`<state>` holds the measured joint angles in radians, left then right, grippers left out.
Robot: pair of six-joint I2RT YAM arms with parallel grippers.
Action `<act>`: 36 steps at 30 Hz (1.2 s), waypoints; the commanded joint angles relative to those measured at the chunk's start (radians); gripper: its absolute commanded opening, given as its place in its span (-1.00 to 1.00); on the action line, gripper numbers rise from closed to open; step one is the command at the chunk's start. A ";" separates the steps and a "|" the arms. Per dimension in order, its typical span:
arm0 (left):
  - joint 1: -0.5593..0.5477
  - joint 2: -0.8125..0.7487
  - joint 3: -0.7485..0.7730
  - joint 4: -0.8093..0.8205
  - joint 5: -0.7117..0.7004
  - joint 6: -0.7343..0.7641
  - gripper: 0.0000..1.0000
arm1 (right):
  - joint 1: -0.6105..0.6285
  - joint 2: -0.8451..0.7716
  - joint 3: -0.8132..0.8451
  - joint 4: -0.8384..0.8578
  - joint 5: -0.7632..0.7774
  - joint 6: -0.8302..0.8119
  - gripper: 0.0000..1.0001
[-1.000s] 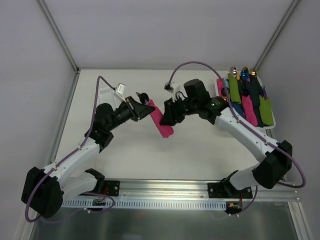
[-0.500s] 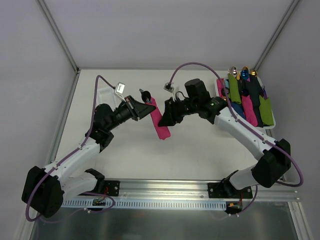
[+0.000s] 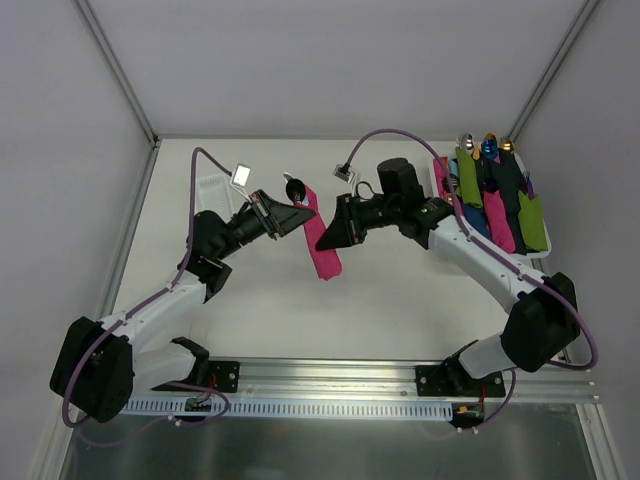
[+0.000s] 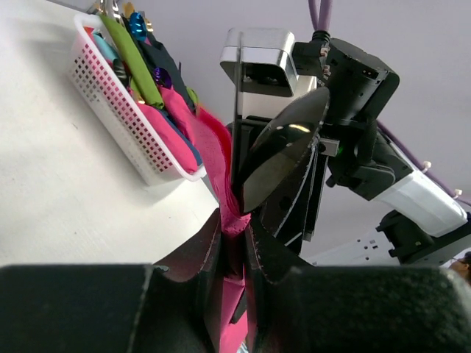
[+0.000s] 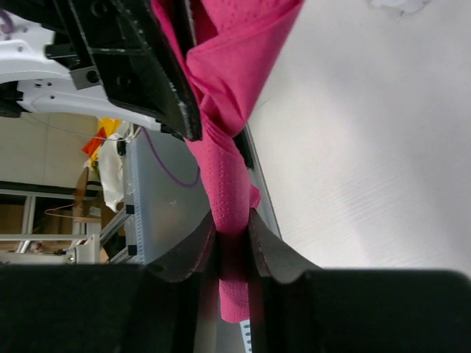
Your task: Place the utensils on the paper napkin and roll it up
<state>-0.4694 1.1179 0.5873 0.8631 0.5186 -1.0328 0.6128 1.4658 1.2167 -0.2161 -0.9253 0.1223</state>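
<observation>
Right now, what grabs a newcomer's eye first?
The slim magenta-pink paper napkin roll, pinched at centre between the left gripper and right gripper. Then the white mesh basket of coloured napkin rolls at the far right.

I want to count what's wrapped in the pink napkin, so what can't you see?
Utensils: partly rolled inside the paper napkin in every view; only a black spoon bowl and a silvery end show from above.
Left wrist view: the left hand, shut on the napkin, covers most of its lower part.
Right wrist view: the top edge cuts off the napkin's upper end above the right hand.
</observation>
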 commanded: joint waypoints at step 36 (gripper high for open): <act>0.012 -0.075 0.143 -0.370 0.024 0.209 0.97 | -0.338 -0.122 0.046 -0.275 -0.146 -0.358 -1.00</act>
<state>-0.4629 1.0767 0.6765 0.5732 0.5220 -0.8993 0.3344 1.3941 1.1702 -0.2115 -1.0569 0.0765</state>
